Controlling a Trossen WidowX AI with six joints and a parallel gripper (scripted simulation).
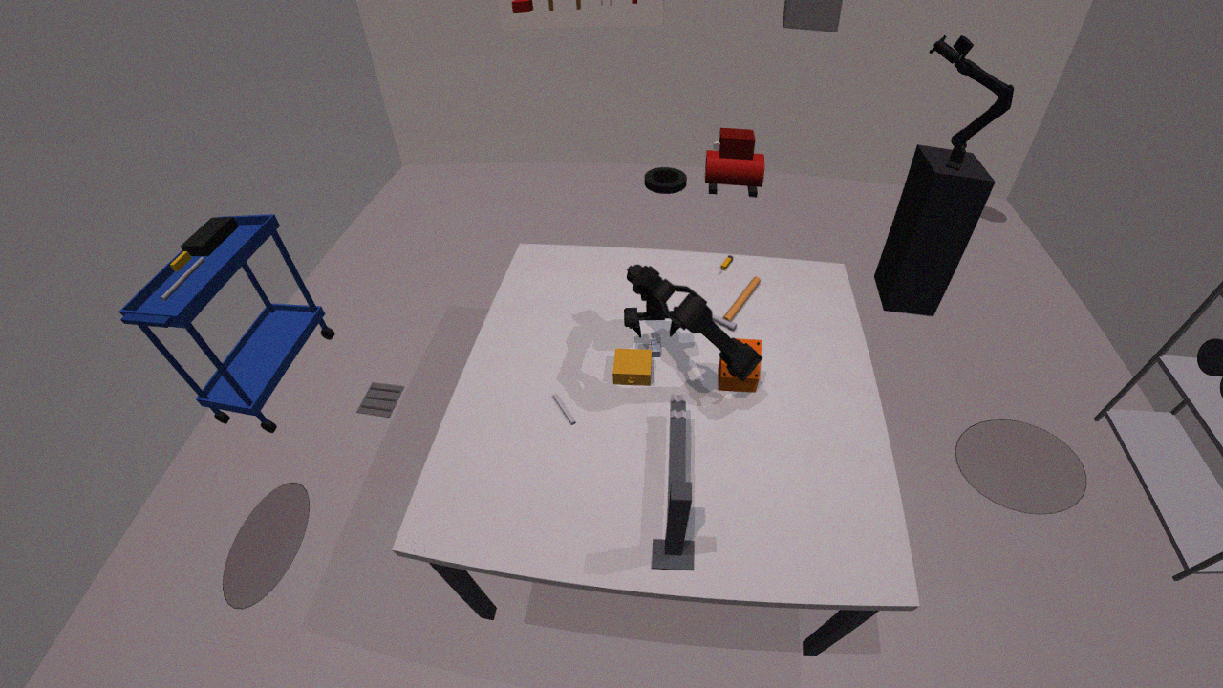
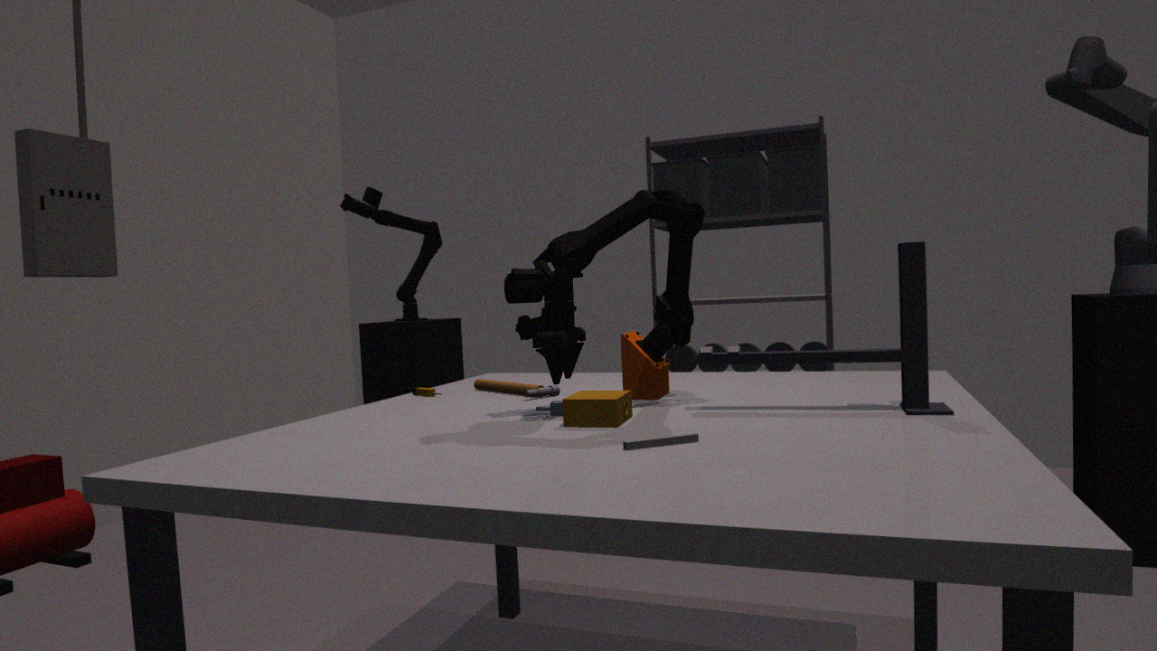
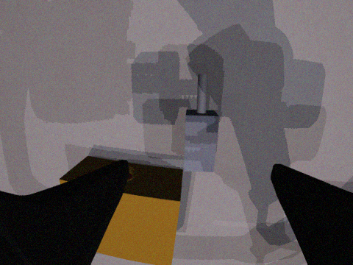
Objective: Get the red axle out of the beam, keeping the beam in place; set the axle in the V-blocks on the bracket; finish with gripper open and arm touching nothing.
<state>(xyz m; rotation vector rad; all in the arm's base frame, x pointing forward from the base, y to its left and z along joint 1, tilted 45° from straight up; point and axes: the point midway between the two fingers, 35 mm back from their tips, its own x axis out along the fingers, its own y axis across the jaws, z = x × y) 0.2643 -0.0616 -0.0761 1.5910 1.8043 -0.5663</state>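
Gripper (image 1: 654, 333) (image 2: 562, 380) (image 3: 201, 170) points down above the table (image 1: 513, 479) (image 2: 566, 530), its fingers spread wide with nothing between them. In the wrist view, a grey-blue block (image 1: 654, 349) (image 2: 556, 409) (image 3: 200, 143) with a thin rod shows between the fingertips; beside it, a yellow block (image 1: 632, 363) (image 2: 594, 409) (image 3: 141, 228) is partly hidden by one finger. Its side bears a small round feature, seen dimly as reddish brown by that fingertip. The red axle itself cannot be made out clearly, so its exact place cannot be told. A hammer (image 1: 741, 299) (image 2: 505, 387) lies near the block. Farther off stands the dark bracket (image 1: 680, 491) (image 2: 912, 324), pale notched V-blocks (image 1: 677, 406) (image 2: 719, 350) at its arm's end. Beyond the table, a blue cart (image 1: 230, 273) carries a black case (image 1: 209, 236), a yellow item (image 1: 180, 261) and a pale rod (image 1: 182, 278) in its upper tray. A shelf rack (image 2: 736, 139) holds grey bins (image 2: 736, 184); their insides are hidden.
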